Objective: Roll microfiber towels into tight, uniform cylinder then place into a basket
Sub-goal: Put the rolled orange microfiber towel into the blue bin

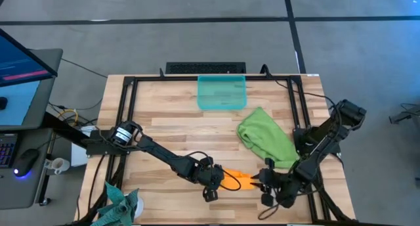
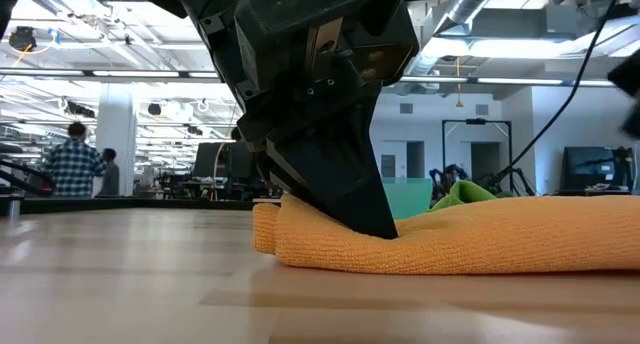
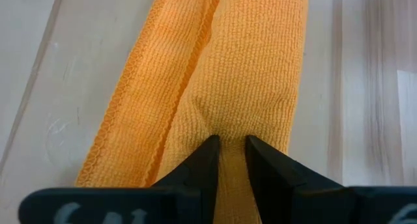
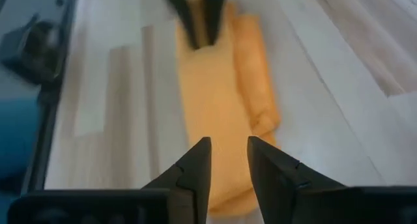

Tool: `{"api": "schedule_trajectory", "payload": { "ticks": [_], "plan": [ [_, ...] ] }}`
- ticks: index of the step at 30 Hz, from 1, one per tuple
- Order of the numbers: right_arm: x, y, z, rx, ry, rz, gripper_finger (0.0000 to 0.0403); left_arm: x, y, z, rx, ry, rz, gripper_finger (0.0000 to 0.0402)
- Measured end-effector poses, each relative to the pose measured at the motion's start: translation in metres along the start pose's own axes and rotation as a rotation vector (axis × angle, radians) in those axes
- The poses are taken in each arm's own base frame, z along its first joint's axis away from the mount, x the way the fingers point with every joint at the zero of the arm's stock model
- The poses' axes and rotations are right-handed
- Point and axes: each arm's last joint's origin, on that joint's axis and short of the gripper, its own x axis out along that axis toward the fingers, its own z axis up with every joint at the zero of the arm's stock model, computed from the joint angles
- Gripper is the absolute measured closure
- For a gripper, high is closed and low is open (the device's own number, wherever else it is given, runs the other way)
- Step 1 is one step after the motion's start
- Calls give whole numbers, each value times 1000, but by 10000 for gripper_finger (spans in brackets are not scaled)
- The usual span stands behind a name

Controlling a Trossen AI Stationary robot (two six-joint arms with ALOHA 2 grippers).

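- Lying near the table's (image 1: 164, 131) front edge, well apart from the basket (image 1: 222, 92) at the far edge, the orange towel (image 1: 240, 179) is folded into a long narrow band.
- Its long axis runs side to side across the table, one end toward each arm; in the left wrist view the orange towel (image 3: 221, 74) stretches straight away from the fingers, with a stitched hem down one side.
- In the low view the band (image 2: 470, 234) lies flat on the wood, its folded end blunt and rounded.
- The left gripper (image 1: 213, 180) reaches in from the left side, arm stretched low across the table, and pinches one end of the band: the two dark fingers (image 3: 202, 165) stand close together with a ridge of orange cloth caught between them.
- The right gripper (image 1: 266, 181) comes from the right side with its elbow raised near the green towel (image 1: 266, 137); its fingers (image 4: 195, 168) stand slightly apart over the opposite end of the band, and they grip no cloth.
- The green towel lies crumpled between the basket and the right arm, clear of the basket's wall.
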Motion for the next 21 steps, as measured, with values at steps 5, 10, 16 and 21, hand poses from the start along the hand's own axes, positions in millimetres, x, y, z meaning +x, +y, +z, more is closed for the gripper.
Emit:
{"api": "schedule_trajectory", "payload": {
  "ticks": [5, 10, 16, 21],
  "plan": [
    [9, -9, 11, 125, 25, -16, 231, 0, 0, 0, 0, 0, 0, 326],
    [15, -17, 20, 170, 104, 14, 168, 0, 0, 0, 9, 0, -1, 326],
    [34, -29, 22, 185, 237, 7, 137, 0, 0, 0, 12, 0, -1, 326],
    [58, -33, 18, 167, 335, 56, 138, 0, 0, 0, 14, 1, -2, 326]
  ]
}}
